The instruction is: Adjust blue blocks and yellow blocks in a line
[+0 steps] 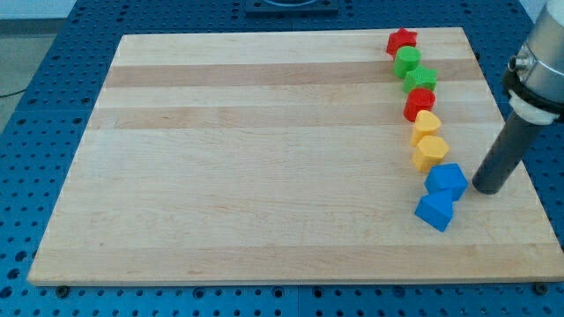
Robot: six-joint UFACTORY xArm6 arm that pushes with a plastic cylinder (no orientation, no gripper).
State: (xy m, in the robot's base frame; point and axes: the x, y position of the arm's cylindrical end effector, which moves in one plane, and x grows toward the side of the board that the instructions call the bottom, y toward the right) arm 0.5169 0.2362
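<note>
The blue blocks sit just left of my tip (487, 188), so you are working from the right side of the line. There are no fingers here to be apart or together, only the rod's end on the worktop (264, 158). The upper blue block (448, 180) lies just beside the tip, a narrow gap between them as far as you can tell. The lower blue block (434, 212) is nearer and further left, touching the upper one's near-left corner and kinked out of the column. The two yellow blocks (429, 141) stand just beyond, touching each other, with the nearer one against the upper blue. You would judge the lower blue needs a nudge rightward from its left side. The rod leans up and right from the tip toward the arm's grey collar (538, 66)
</note>
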